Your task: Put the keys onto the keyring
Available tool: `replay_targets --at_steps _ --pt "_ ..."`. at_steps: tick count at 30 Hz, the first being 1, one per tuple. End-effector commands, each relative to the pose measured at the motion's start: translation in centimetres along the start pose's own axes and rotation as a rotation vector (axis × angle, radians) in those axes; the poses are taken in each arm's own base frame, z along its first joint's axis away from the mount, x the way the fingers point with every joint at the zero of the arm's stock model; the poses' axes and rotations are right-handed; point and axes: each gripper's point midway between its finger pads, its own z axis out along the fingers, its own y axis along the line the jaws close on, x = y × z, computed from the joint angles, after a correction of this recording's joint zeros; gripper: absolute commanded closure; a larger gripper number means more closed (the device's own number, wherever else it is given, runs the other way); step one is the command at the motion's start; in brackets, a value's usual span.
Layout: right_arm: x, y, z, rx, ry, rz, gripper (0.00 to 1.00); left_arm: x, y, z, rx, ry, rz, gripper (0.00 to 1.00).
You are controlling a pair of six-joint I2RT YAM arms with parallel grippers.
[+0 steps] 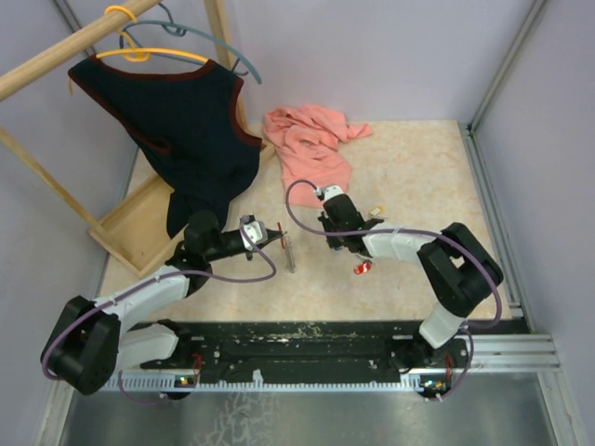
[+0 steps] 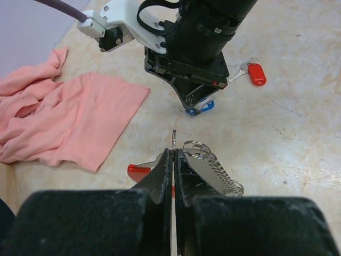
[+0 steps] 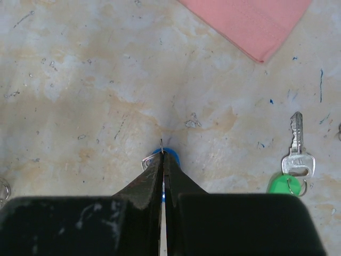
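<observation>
My left gripper [image 2: 173, 151] is shut on the keyring [image 2: 213, 166], pinching its thin metal edge. The keyring's red side [image 2: 139, 170] pokes out on the left, and its grey side with spring and small rings lies to the right. Just beyond it, my right gripper [image 3: 162, 154] points down at the floor, shut on the blue key [image 3: 173, 155]. The blue key [image 2: 201, 108] also shows under the right fingers in the left wrist view. A red key [image 2: 256, 73] lies further right. A green key [image 3: 290, 173] lies right of the right gripper.
A pink cloth [image 1: 311, 144] lies crumpled behind the grippers. A wooden rack [image 1: 139, 232] with a dark vest [image 1: 186, 121] on hangers stands at the back left. A pale yellow key [image 1: 376, 212] lies next to the right wrist. Metal rails run along the right edge.
</observation>
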Motion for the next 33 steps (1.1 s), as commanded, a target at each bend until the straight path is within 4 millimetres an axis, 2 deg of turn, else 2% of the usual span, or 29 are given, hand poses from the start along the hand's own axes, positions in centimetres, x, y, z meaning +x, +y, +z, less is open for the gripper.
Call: replay_targets --at_steps 1,4,10,19,28,31,33 --pt "-2.3 0.6 -0.9 -0.011 0.017 -0.027 1.00 -1.3 0.6 0.0 0.000 -0.034 0.026 0.99" --pt "-0.3 0.4 -1.4 -0.007 0.165 -0.068 1.00 -1.2 0.5 0.0 0.001 -0.032 0.026 0.99" --pt "1.3 0.9 -3.1 -0.068 0.366 -0.157 1.00 -1.3 0.5 0.0 0.006 -0.030 0.023 0.99" --pt "0.4 0.7 -3.8 -0.085 0.498 -0.266 1.00 -1.3 0.4 0.0 0.010 -0.030 0.025 0.99" --pt "0.8 0.9 -2.1 -0.073 0.638 -0.334 1.00 -1.3 0.4 0.1 0.010 -0.028 0.023 0.99" --pt "0.1 1.4 -1.2 -0.078 0.639 -0.350 0.99 -1.3 0.4 0.0 0.010 -0.028 0.023 0.99" --pt "-0.7 1.7 -0.7 -0.080 0.624 -0.347 0.94 -1.3 0.5 0.0 0.008 -0.027 0.024 0.99"
